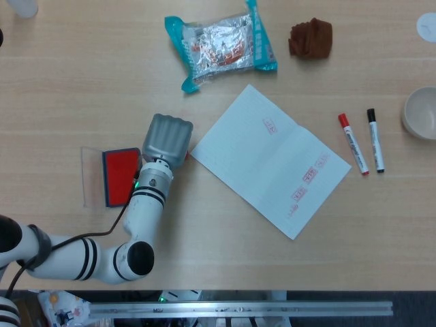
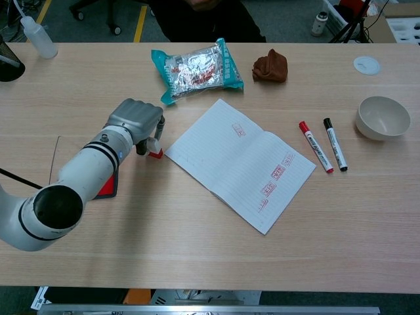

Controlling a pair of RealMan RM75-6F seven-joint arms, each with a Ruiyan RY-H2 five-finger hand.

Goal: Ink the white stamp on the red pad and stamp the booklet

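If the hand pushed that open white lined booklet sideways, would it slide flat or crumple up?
The open white lined booklet looks thin and lies flat on the smooth wooden table, so it would probably slide easily. It seems to be soft paper with a centre fold, so a push at one corner would likely turn or buckle it. Lifted by an edge, it would probably flop.

Robotics lab or workshop test bench, by looks of it. Long pale wood-grain table (image 2: 197,243) with aluminium extrusion rail (image 1: 238,308) along near edge. Beyond far edge, grey floor with yellow safety tape line (image 2: 140,21) and office-chair castors (image 2: 113,27). Plastic squeeze wash bottle (image 2: 37,37) at table corner. Seated person in dark clothing (image 2: 203,16) opposite robot.
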